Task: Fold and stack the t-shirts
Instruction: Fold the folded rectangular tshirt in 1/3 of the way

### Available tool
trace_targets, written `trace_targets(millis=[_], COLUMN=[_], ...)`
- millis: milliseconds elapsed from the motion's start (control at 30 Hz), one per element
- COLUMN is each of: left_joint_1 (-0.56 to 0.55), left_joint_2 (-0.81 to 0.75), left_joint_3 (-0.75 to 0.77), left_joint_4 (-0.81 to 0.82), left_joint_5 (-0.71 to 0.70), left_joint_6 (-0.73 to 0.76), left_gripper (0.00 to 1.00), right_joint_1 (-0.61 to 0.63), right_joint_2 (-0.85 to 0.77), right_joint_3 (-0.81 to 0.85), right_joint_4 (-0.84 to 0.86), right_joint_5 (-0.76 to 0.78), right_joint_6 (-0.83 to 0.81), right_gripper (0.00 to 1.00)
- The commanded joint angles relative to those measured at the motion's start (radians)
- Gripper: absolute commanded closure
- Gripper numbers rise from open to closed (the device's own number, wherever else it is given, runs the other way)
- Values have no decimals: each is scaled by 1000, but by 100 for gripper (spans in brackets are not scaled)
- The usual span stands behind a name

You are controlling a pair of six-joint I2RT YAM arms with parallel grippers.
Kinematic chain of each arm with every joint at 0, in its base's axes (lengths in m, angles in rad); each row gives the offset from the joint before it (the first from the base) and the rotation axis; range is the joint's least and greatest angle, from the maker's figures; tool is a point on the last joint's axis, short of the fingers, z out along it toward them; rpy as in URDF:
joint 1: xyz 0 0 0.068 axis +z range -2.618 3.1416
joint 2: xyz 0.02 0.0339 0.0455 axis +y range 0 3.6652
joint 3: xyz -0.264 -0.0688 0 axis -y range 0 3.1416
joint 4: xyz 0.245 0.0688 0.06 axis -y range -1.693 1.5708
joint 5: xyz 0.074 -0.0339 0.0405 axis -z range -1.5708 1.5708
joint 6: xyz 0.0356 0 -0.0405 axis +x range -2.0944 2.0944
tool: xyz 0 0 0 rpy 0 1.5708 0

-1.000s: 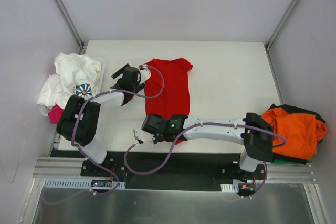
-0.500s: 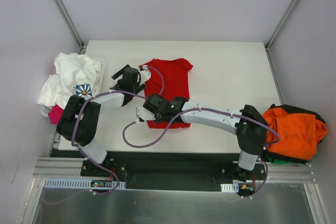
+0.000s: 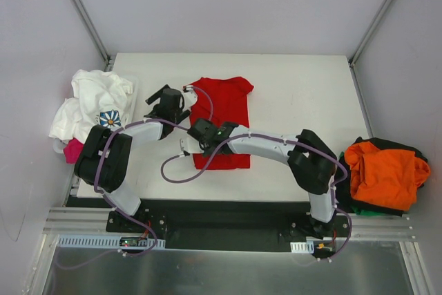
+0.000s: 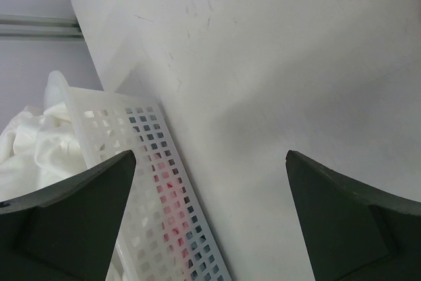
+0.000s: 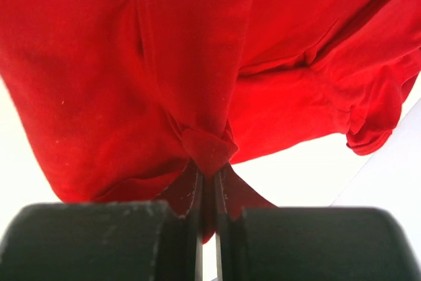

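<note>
Right gripper (image 5: 209, 192): we see jaws clenched on a fold of the red t-shirt (image 5: 164, 64).
Left gripper (image 4: 209, 162): we see jaws spread wide, released, over the table (image 4: 263, 64).

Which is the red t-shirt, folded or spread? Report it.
Partly folded: the red t-shirt is doubled over, a fold pinched in the shut right gripper.

One t-shirt (image 3: 231, 105) lies spread on the desk (image 3: 297, 101), left of centre. A basket (image 4: 164, 189) holding a heap of t-shirts (image 3: 93, 101) sits at the desk's left edge. Another heap (image 3: 383, 170) lies beyond its right edge.
</note>
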Motion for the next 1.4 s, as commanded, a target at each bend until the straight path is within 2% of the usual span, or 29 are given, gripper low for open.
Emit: trace_targets(millis=[0, 700, 800, 833, 967, 1033, 1067, 1267, 1367], left_joint_1=[4, 4, 6, 4, 6, 6, 6, 6, 4], left_joint_2=[-4, 7, 7, 5, 8, 10, 11, 11, 13], left_joint_3=[23, 39, 36, 36, 36, 34, 33, 30, 31], left_joint_4=[25, 21, 21, 21, 21, 21, 21, 25, 25], left_joint_5=[-5, -7, -7, -5, -4, -2, -2, -2, -1], left_joint_6=[5, 10, 14, 14, 10, 10, 10, 5, 4], left_gripper=[1, 1, 1, 1, 1, 1, 1, 1, 1], right_joint_1=[-17, -75, -86, -89, -104, -108, -109, -121, -124], right_joint_2=[20, 155, 164, 170, 175, 178, 181, 184, 194], right_joint_3=[68, 192, 195, 195, 198, 203, 206, 227, 246], right_joint_4=[20, 58, 73, 76, 98, 102, 106, 118, 122], right_joint_5=[-22, -33, -18, -16, -4, 7, 10, 36, 59], right_joint_6=[-34, -84, -88, -88, -91, -93, -93, -100, -114], right_gripper=[99, 99, 97, 95, 71, 63, 54, 41, 40])
